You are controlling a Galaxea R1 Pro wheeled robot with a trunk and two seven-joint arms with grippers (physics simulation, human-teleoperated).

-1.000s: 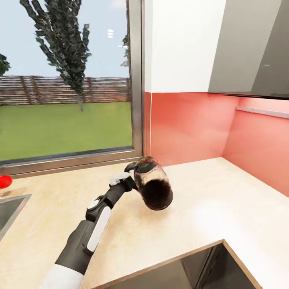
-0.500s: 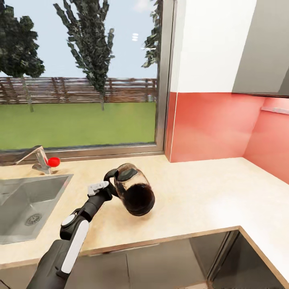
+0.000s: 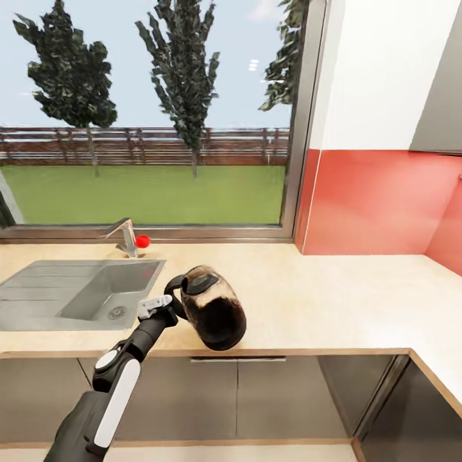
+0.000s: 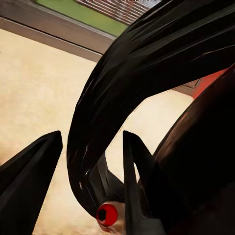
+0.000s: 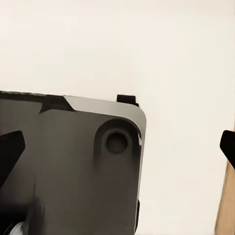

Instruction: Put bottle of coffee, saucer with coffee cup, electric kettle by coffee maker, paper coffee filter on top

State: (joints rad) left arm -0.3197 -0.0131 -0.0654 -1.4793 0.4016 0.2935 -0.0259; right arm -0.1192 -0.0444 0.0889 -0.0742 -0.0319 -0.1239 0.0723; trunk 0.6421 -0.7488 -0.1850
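Beige wood-grain bench [image 3: 333,289] runs under a wide window [image 3: 147,115] that looks onto grass, trees and a fence, with a red backsplash [image 3: 378,202] at the right where the bench turns a corner. Toward its left end a grey sink [image 3: 77,292] is set in, with a tap [image 3: 125,234] and a red knob [image 3: 142,240] at the back edge.

From the lower left of the head view the left arm [image 3: 119,378] reaches up to the front edge of the bench, just right of the sink. Its left gripper [image 3: 163,307] has the electric kettle [image 3: 215,311] by the black loop handle [image 4: 122,83]. In the left wrist view the 2 dark fingers [image 4: 29,181] stand on either side of that handle, closed around it, with the kettle's red button [image 4: 107,214] showing between them. Held off the bench, the kettle is roughly upright, slightly tilted, with its dark base down, above the front edge.

In the right wrist view sits a grey rounded panel [image 5: 73,161] with a round hole against the pale floor. Dark tips of the right gripper's fingers [image 5: 10,147] lie at opposite edges of that picture, well apart, with nothing between them.
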